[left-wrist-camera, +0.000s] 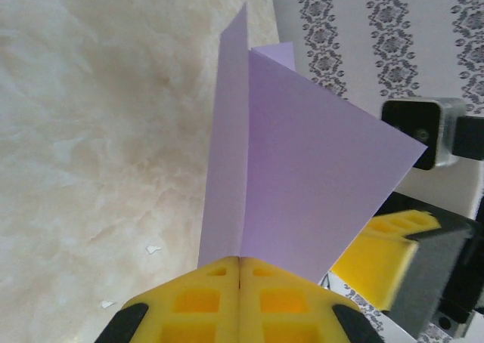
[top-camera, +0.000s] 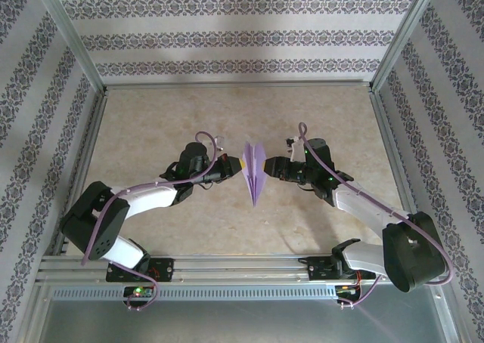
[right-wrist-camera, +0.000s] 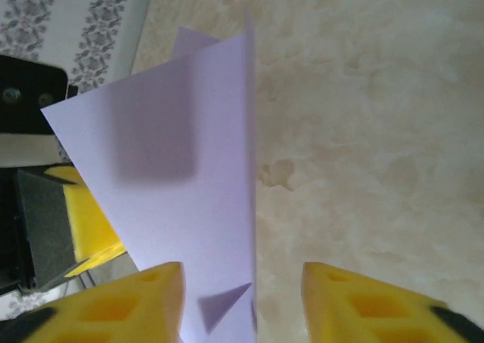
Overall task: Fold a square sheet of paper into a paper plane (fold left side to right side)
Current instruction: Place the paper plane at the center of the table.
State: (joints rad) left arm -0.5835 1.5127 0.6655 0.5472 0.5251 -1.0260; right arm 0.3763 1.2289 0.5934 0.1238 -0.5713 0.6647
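Observation:
The lavender paper plane (top-camera: 254,171) is in mid-table between both arms, its nose pointing toward the near edge and its wings raised in a V. The paper is this folded dart, no longer a flat square sheet. My left gripper (top-camera: 234,164) is shut on the plane's left side. In the left wrist view the yellow jaws (left-wrist-camera: 240,261) meet on the fold at the left side of the plane (left-wrist-camera: 295,184). My right gripper (top-camera: 268,167) is open at the plane's right side. In the right wrist view the plane (right-wrist-camera: 189,177) runs between its spread fingers (right-wrist-camera: 242,271) without being pinched.
The beige marbled tabletop (top-camera: 151,124) is fenced by aluminium rails (top-camera: 227,271) and patterned walls. Small white scraps (left-wrist-camera: 153,248) lie on the table near the left gripper. The right gripper's yellow finger (left-wrist-camera: 378,252) sits just behind the plane's wing.

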